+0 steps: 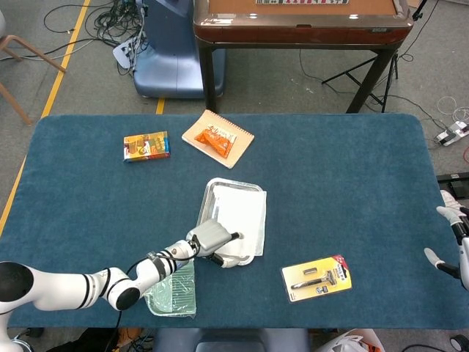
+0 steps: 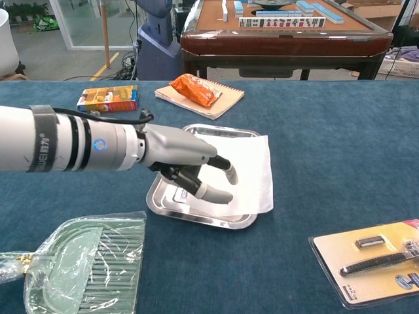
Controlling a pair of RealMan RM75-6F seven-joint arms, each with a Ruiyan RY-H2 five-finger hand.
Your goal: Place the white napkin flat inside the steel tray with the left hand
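Chest view shows our left hand (image 2: 196, 171) over the steel tray (image 2: 171, 206), fingers (image 2: 216, 194) loosely spread, holding nothing. The white napkin (image 2: 252, 171) lies in it, right edge overhanging; soft, light, we judge, best pushed inward there.

No wording can be read with certainty anywhere. The orange snack packet (image 2: 194, 89) on the notebook (image 2: 201, 99) carries print too blurred to make out. The yellow-and-orange box (image 2: 107, 98), left of the notebook, shows pictures and lettering that stay illegible. The razor's blister card (image 2: 370, 260), right of the steel tray (image 2: 159, 192), has small marks that cannot be deciphered. Tiles on the brown table (image 2: 281, 34) behind the counter (image 2: 340, 131) show no readable signs.
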